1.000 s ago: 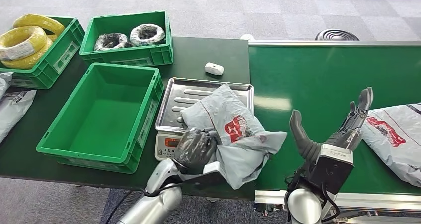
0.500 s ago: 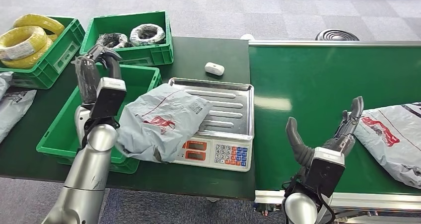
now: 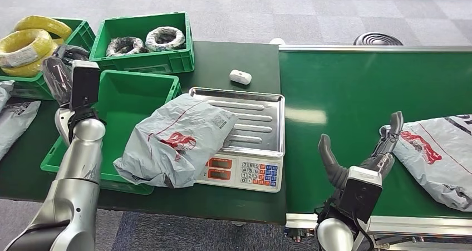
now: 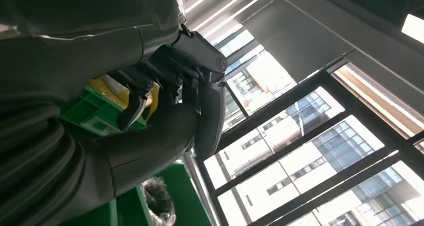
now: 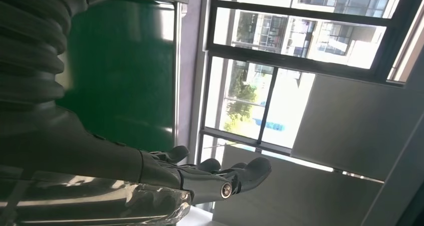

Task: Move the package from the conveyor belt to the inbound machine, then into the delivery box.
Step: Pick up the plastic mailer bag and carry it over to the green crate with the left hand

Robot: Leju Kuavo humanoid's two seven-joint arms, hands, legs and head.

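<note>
Package lay half on the scale, half over the box rim, long axis toward the surface's near-left corner. Left hand nearer, raised beyond it, fingers curled, empty. Right hand spread open.

arms silver — wrist covers grey, ribbed | left hand dark | right hand dark

Near the left hand, the crate is bright green and the cable coils are yellow. The package is grey with red print. Beside the right hand, the belt is dark green.
</note>
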